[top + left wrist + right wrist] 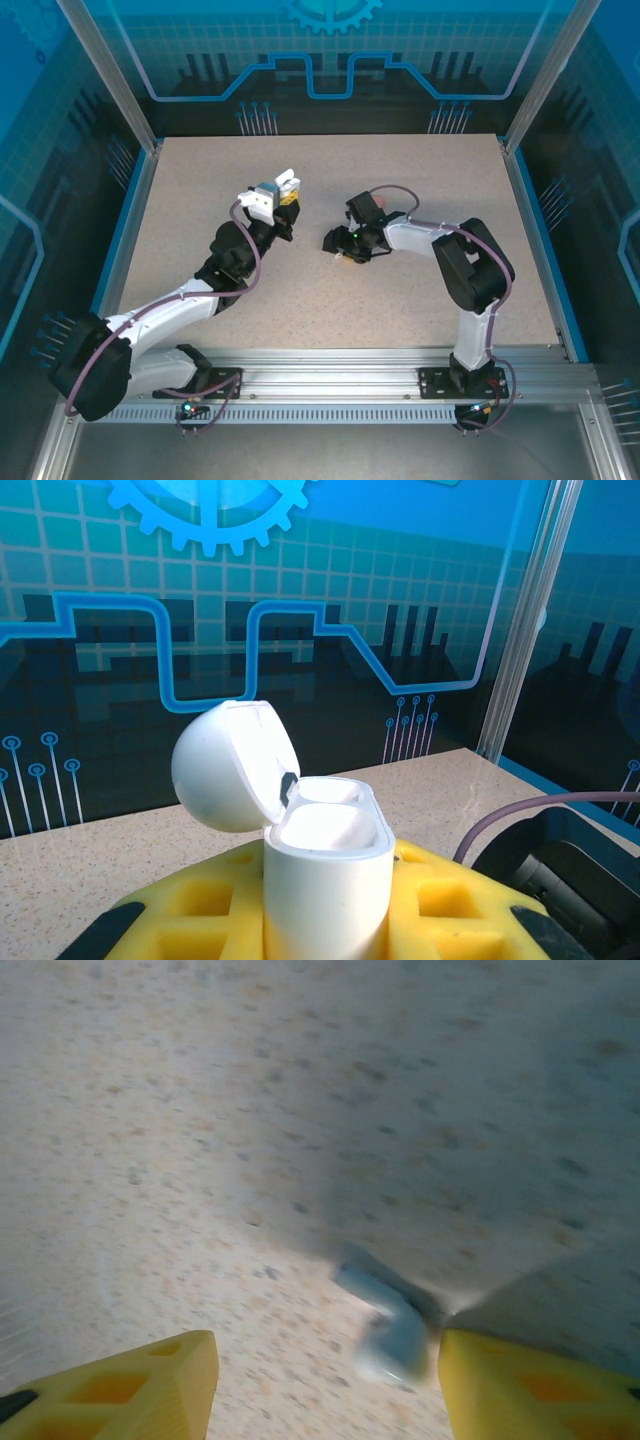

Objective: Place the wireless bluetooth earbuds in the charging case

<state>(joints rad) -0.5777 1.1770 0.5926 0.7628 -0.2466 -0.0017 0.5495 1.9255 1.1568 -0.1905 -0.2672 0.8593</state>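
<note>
Seemingly the pickup step: the left pincer [325,920] gripped the open charging case [325,865]. Right of it, the right pincer [325,1365] gaped around a blurred earbud [388,1328] on the desk [150,1160], so it likely had to close next.

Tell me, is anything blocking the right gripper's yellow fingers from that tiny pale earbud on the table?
Nothing visible. The tiny pale plastic earbud lies on the speckled table, in the open gap between the right gripper's yellow fingers, though the picture is blurred.
</note>
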